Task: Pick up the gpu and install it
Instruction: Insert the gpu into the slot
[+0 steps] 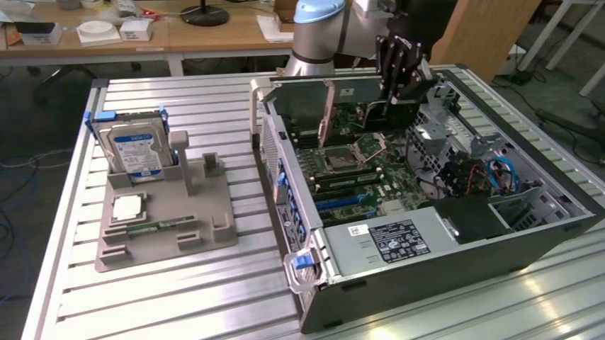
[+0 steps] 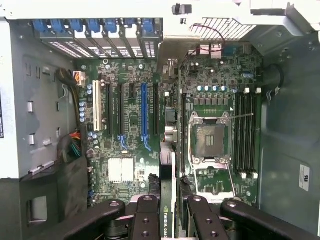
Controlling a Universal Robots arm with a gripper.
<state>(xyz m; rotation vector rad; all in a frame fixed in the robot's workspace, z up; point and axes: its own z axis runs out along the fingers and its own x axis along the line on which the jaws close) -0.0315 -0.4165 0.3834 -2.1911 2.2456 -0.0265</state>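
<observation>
The gripper [image 2: 169, 220] hangs over the open computer case [image 1: 529, 241] on the tabletop [image 1: 189, 297], its fingers [image 2: 147, 217] pinching the gpu [image 2: 168, 165] on edge. The card stands above the motherboard, between the blue slot [image 2: 144, 110] and the CPU socket [image 2: 210, 137]. From here I'd say seating it well means keeping the card dead upright and lining its lower edge along the slot. The metal bracket should face the rear openings, and the push should go straight in without twisting.

Alu table [image 1: 189, 304]: PC case [image 1: 472, 263], grey (plastic?) parts tray [image 1: 163, 249].
</observation>
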